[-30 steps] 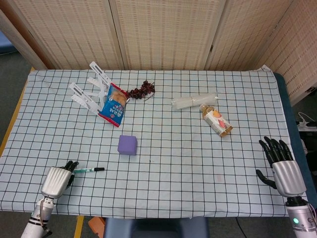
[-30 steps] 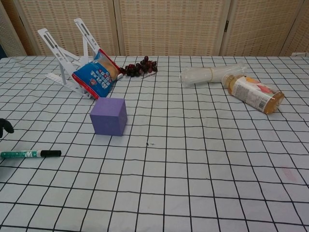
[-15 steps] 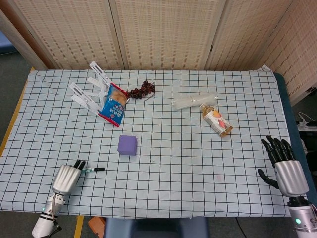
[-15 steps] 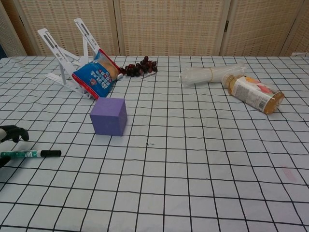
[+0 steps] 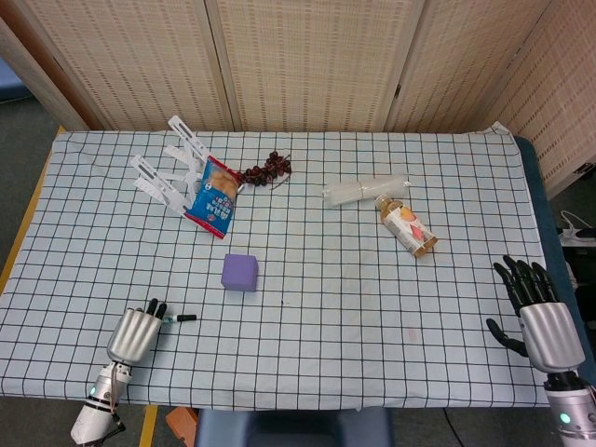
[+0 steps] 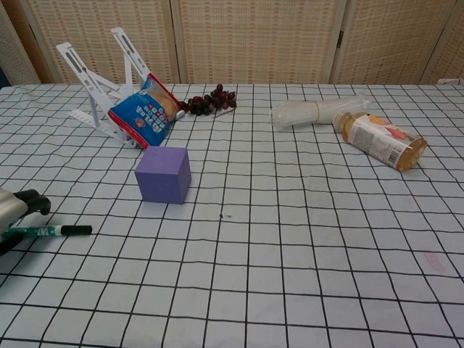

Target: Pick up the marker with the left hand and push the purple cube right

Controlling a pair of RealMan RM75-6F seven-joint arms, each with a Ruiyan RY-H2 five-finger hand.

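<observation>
A green marker [image 6: 51,231] with a black cap lies flat on the checked cloth near the front left; in the head view only its capped end [image 5: 182,318] shows past my left hand. My left hand [image 5: 136,331] hovers over the marker's rear end, fingers pointing away from me and apart, holding nothing; the chest view shows it [image 6: 16,208] at the left edge just above the marker. The purple cube [image 5: 240,271] [image 6: 164,174] stands behind and to the right of the marker. My right hand [image 5: 538,312] is open at the table's front right edge, far from both.
A white folding stand [image 5: 168,172] with a blue snack bag [image 5: 214,196] leaning on it sits at the back left, dark grapes [image 5: 267,169] beside it. A clear plastic roll [image 5: 365,191] and a lying bottle [image 5: 407,225] are at the back right.
My left hand has moved right and forward over the marker's rear end, covering more of it. My right hand has drifted slightly right and back. Marker and cube have not moved.
</observation>
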